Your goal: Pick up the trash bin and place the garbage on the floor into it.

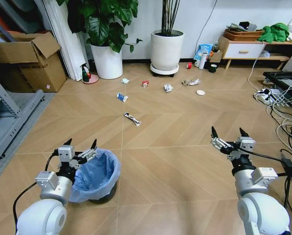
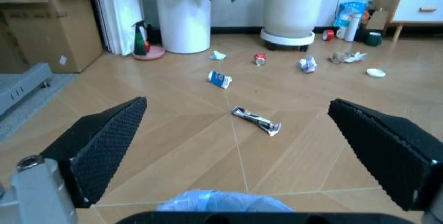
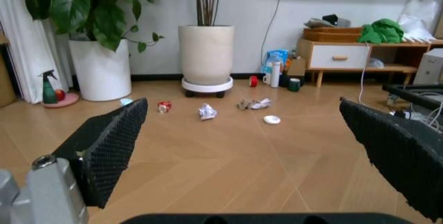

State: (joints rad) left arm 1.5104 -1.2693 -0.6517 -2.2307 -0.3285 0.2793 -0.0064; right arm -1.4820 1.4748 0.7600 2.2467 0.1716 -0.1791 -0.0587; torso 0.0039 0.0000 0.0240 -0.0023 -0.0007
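hovering over the blue-lined trash bin [image 1: 98, 176], left gripper [image 1: 80, 144], fingers apart; right gripper [image 1: 229, 132] also open, over bare floor.

Both arms extended forward and low, jaws spread.

The left gripper [image 1: 80, 144] reaches ahead from its white shoulder and grey wrist, black fingers [image 2: 104, 146] wide apart. The right gripper [image 1: 229, 133] is held out at similar height on the opposite side, its textured fingers [image 3: 111, 143] equally parted, gripping nothing.
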